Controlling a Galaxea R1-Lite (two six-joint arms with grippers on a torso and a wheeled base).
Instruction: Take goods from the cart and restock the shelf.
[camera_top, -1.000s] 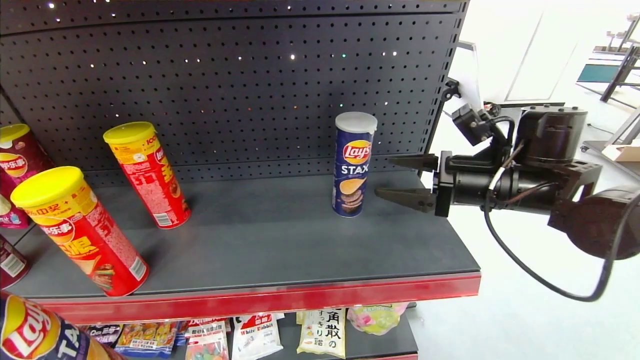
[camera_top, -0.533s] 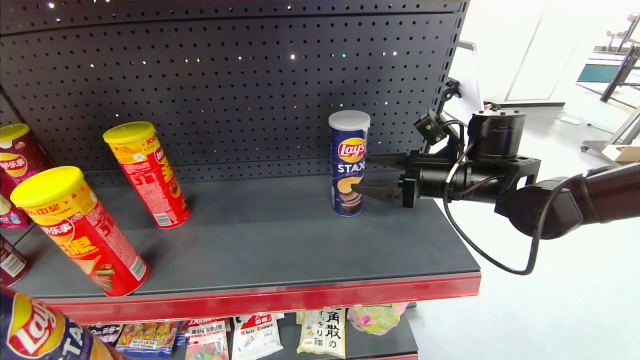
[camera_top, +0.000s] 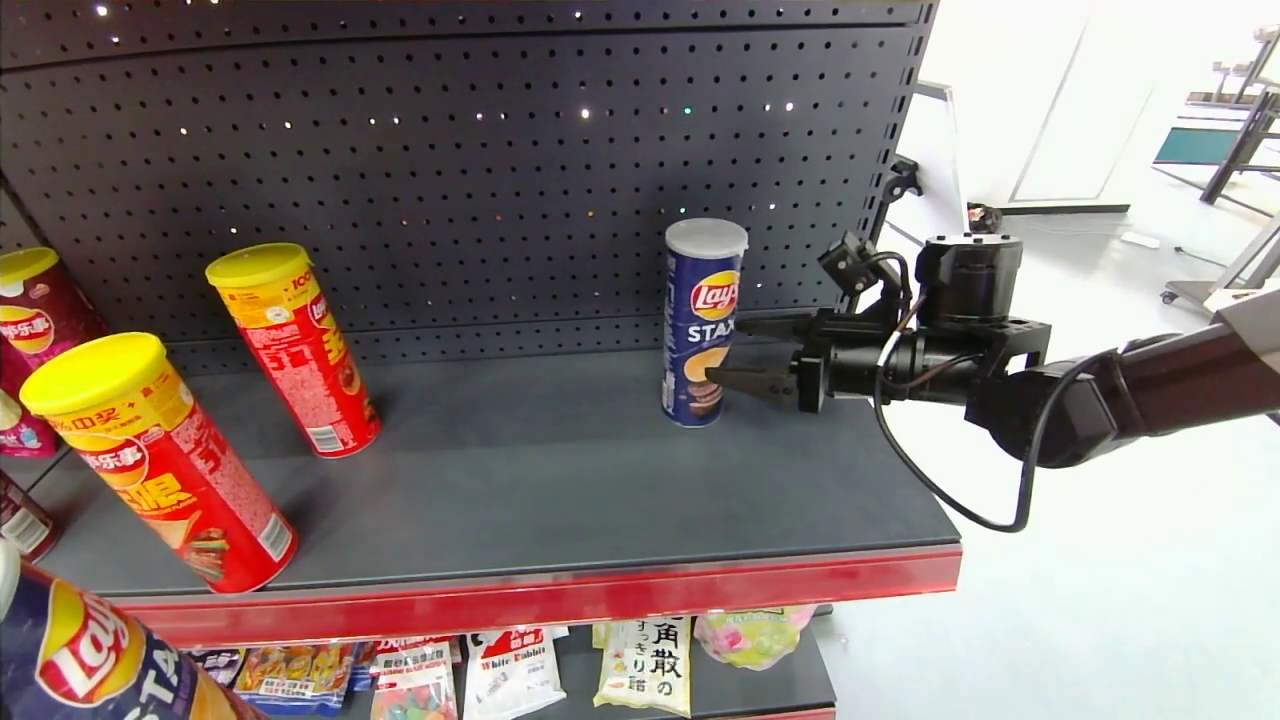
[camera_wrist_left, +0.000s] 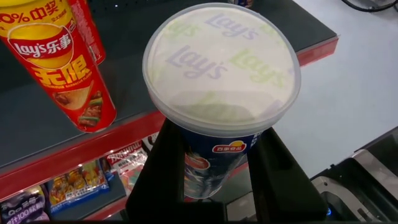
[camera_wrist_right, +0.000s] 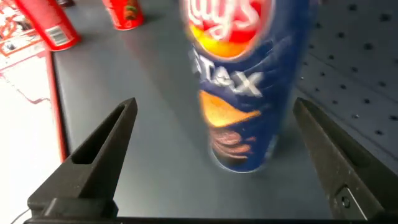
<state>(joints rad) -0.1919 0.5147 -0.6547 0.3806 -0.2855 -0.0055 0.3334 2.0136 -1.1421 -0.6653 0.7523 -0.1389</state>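
A blue chip can (camera_top: 703, 322) with a pale lid stands upright at the back right of the grey shelf (camera_top: 560, 480). My right gripper (camera_top: 730, 350) is level with its lower half, coming from the right. In the right wrist view, this can (camera_wrist_right: 245, 93) sits between the open fingers (camera_wrist_right: 99, 155) with a gap on each side. A second blue can (camera_wrist_left: 221, 65) is held by my left gripper (camera_wrist_left: 217, 168), which is shut on its body below the lid. That can (camera_top: 90, 655) shows at the lower left, in front of the shelf's red edge.
Two red cans with yellow lids (camera_top: 295, 350) (camera_top: 160, 465) lean on the left half of the shelf, and a purple can (camera_top: 35, 310) stands at the far left. Snack bags (camera_top: 640, 660) fill the shelf below. Bare shelf lies between the red cans and the blue one.
My right gripper has moved left along the shelf until its open fingers straddle the standing blue can. The can in my left gripper has hardly moved.
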